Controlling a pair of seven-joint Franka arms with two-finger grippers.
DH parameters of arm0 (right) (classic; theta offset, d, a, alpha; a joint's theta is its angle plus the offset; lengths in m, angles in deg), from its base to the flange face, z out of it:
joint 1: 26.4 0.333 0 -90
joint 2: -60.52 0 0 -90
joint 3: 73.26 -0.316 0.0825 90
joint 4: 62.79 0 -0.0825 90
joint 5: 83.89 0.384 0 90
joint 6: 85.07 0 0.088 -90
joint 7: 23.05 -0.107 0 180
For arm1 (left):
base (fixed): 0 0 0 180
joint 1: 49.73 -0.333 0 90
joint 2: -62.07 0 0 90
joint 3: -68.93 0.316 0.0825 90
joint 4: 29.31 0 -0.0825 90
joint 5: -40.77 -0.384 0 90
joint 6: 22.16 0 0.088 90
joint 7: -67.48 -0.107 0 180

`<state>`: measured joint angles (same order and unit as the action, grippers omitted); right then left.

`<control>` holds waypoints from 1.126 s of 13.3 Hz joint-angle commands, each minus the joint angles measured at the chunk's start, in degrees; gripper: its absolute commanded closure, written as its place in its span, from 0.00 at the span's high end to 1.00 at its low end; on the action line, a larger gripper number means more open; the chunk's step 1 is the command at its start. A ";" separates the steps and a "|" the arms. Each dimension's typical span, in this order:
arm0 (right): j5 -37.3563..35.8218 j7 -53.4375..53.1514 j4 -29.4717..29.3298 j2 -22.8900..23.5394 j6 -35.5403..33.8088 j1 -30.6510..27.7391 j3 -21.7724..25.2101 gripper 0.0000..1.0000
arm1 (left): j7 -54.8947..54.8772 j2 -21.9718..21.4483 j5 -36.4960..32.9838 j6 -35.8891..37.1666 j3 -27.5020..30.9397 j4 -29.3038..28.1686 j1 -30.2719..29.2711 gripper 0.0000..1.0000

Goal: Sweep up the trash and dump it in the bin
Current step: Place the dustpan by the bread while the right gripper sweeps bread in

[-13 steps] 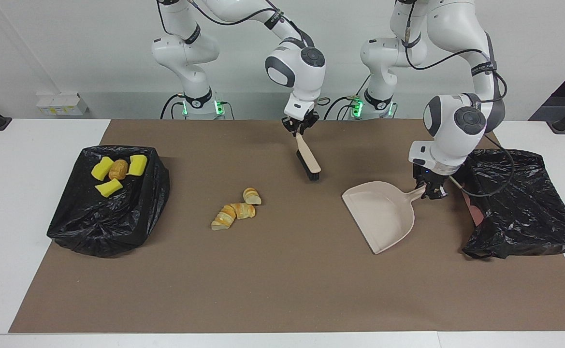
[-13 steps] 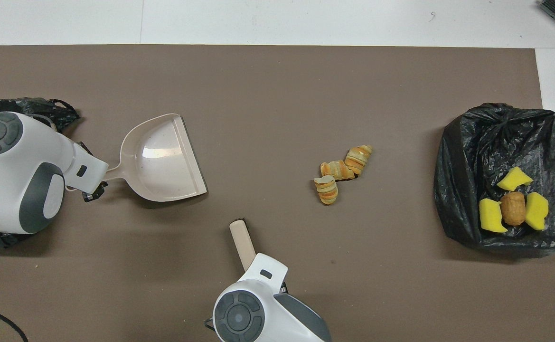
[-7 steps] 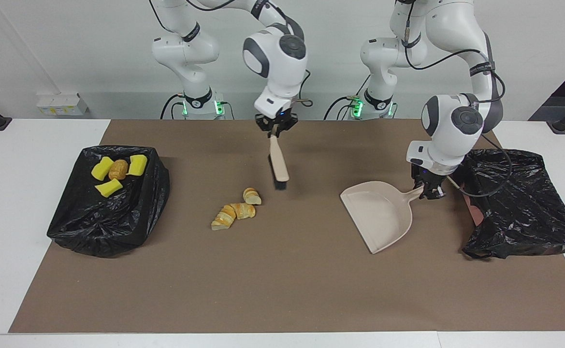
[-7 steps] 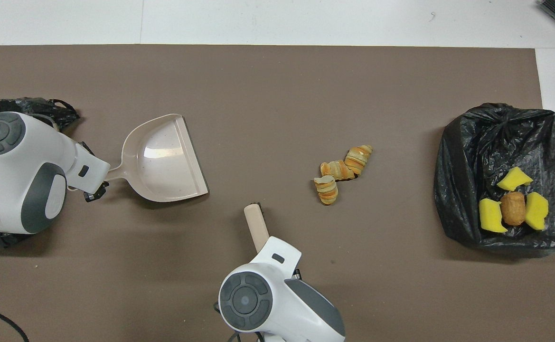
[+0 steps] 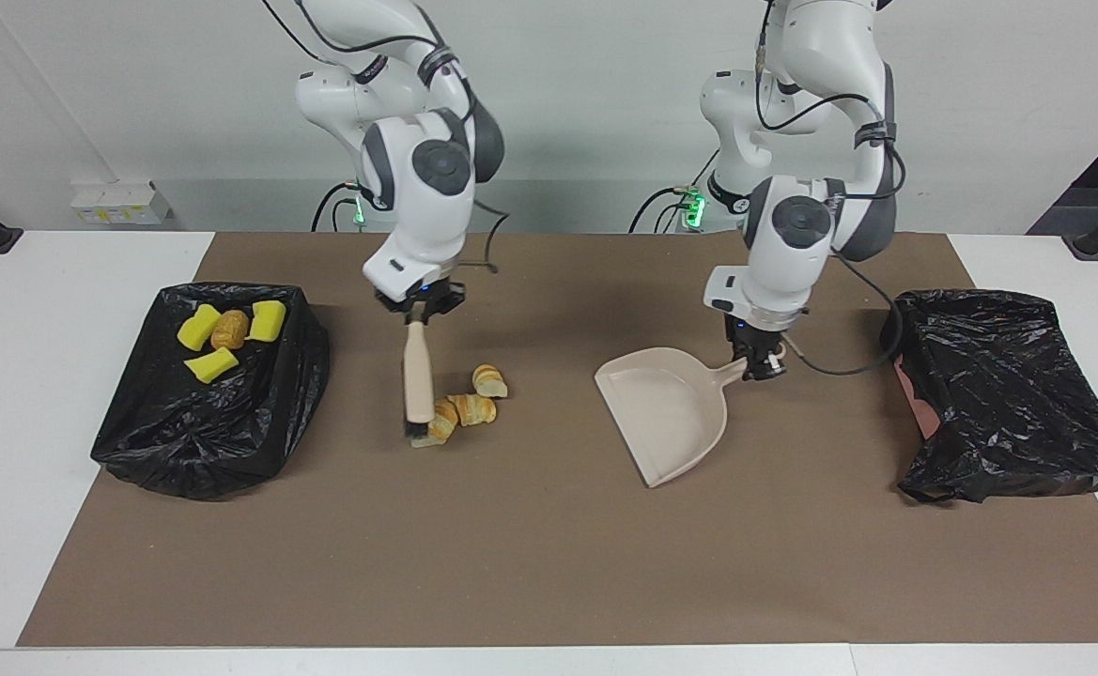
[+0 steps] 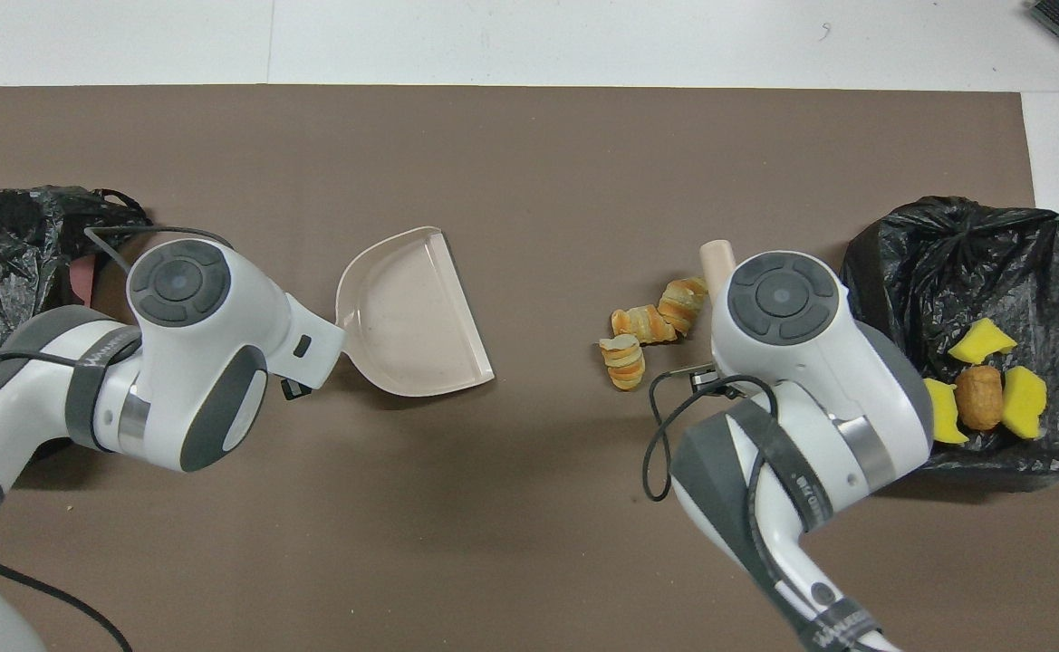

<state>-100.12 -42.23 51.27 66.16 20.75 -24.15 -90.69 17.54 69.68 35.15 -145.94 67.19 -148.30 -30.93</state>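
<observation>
Our right claw (image 5: 420,314) is clamped on the handle of the brush (image 5: 416,377), whose bristles are still above the tabletop (image 5: 549,563), by the croissant pieces (image 5: 462,406) on the side toward the right arm's end. Our left claw (image 5: 757,361) is clamped on the handle of the dustpan (image 5: 666,408), which lies well apart from the bread, toward the left arm's end, its open lip turned toward the pieces.

Three yellow wedges (image 5: 229,340) and a brown lump (image 5: 229,329) already lie on the black bin bag (image 5: 210,422) at the right arm's end; a second black bag (image 5: 1009,394) lies at the left arm's end.

To sweep well, we judge the pan's lip should be flat and closer, and the bristles should be low, pushing all pieces together so none rolls past the lip.
</observation>
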 commanded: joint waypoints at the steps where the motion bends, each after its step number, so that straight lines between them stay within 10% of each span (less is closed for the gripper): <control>1: -3.80 2.47 0.29 2.35 1.75 -0.49 0.30 0.00 | 10.25 -0.93 -4.81 2.57 0.77 -0.11 6.32 0.00; 9: 6.90 3.09 3.10 4.37 1.41 1.88 -3.03 0.00 | 19.71 -1.46 -6.60 8.56 0.16 1.75 15.47 0.00; 15: 29.48 12.50 3.19 4.99 7.19 3.71 -5.50 0.00 | 15.59 -0.93 -5.20 0.31 -0.11 -1.50 15.13 0.00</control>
<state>-76.01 -32.95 53.51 71.25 25.04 -21.29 -95.44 35.16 69.27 29.77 -141.93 66.87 -147.50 -16.37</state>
